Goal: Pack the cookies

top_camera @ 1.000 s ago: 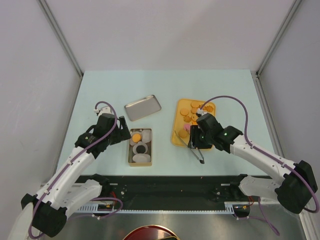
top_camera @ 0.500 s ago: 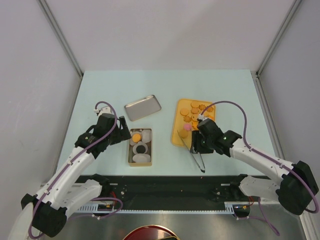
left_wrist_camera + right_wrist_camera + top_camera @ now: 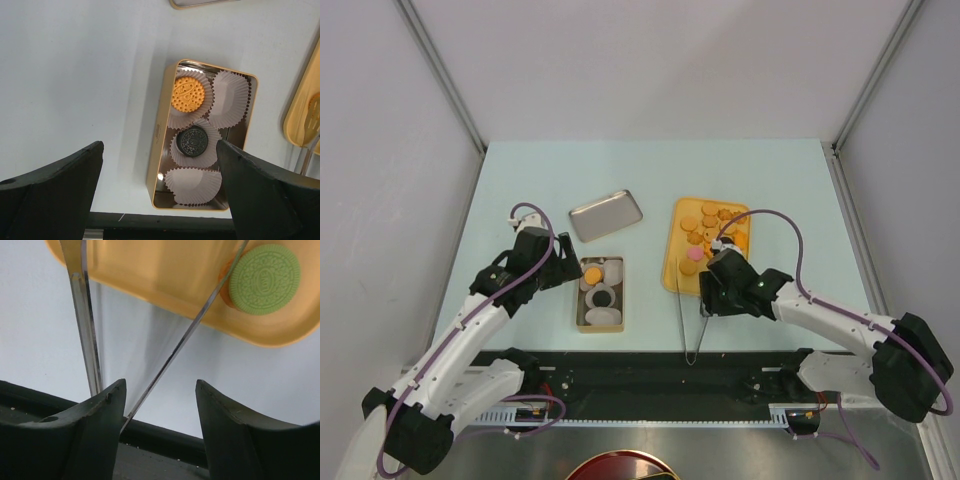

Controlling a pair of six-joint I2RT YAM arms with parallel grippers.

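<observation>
Half-open right gripper [image 3: 160, 405] loosely astride empty, spread tongs [image 3: 85, 330], now nearer table [image 3: 520, 180] edge.

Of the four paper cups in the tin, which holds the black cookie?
The middle cup, ringing the black cookie; another holds an orange cookie, and the remaining two are empty.

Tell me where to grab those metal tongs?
Probably mid-length on the tongs, from above, one finger outside each arm: they lie along the table, joined end toward the robot, arms spreading toward the orange tray, so squeezing closes them.
</observation>
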